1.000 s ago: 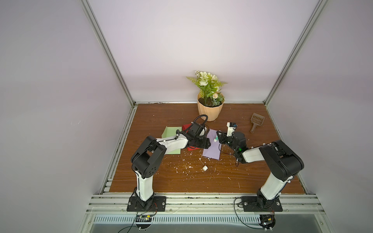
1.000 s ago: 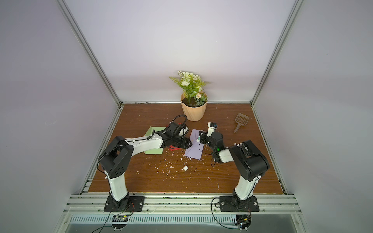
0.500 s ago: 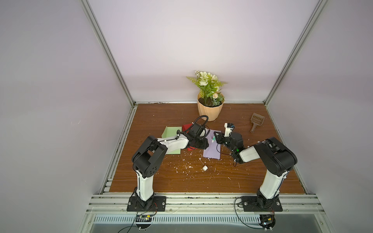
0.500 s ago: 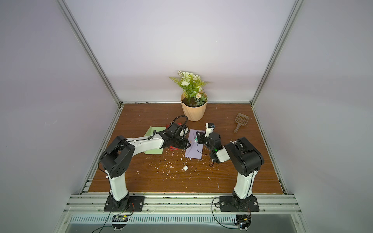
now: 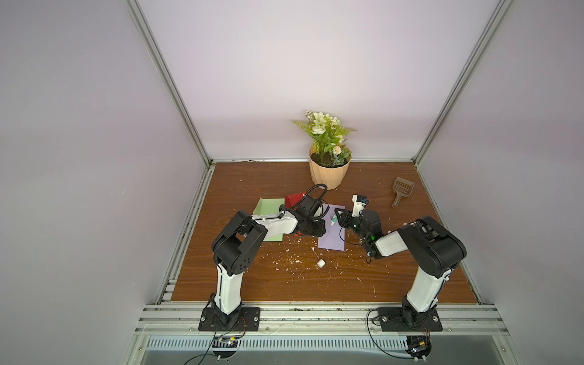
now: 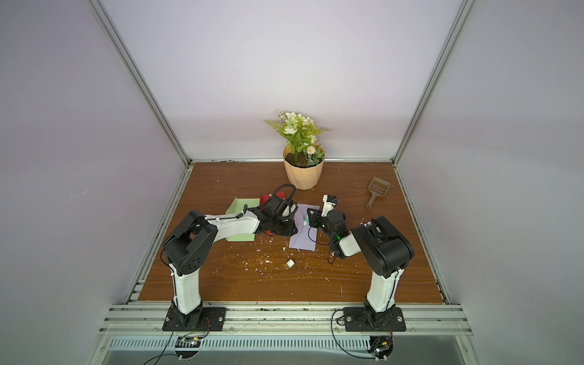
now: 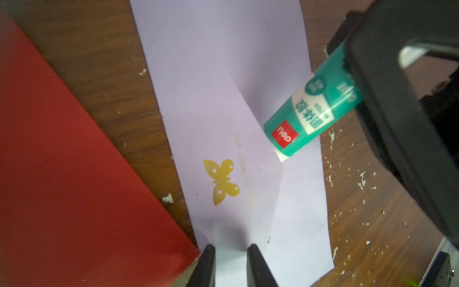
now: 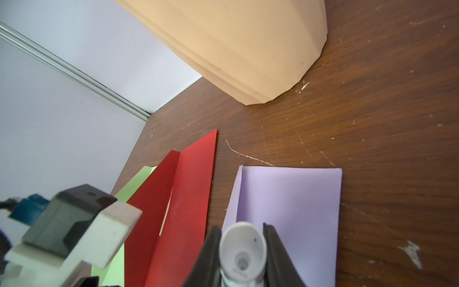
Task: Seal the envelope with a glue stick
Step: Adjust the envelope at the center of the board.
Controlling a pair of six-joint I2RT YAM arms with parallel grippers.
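**Right gripper** (image 8: 242, 248): the fingers are clamped on either side of the glue stick (image 7: 313, 109), which the right wrist view shows end-on only.

**Glue stick:** the left wrist view alone shows its green label. It is tilted, and its white tip meets the lilac envelope (image 7: 223, 74) near a gold butterfly print (image 7: 221, 181).

**Left gripper** (image 7: 231, 263): the fingers stand narrowly apart at that envelope's edge, with lilac paper showing between them. Whether they pinch it cannot be told.

**Red envelope** (image 7: 62, 186): it lies just beside the lilac one.

**Both top views** add a small white cap (image 5: 321, 264) lying loose on the desk (image 5: 252, 278) among white crumbs, nearer the arm bases. They also show a brown scoop (image 5: 402, 192) well apart on the right arm's side.

**Right wrist view:** it shows the peach pot (image 8: 236, 49) beyond the envelopes.
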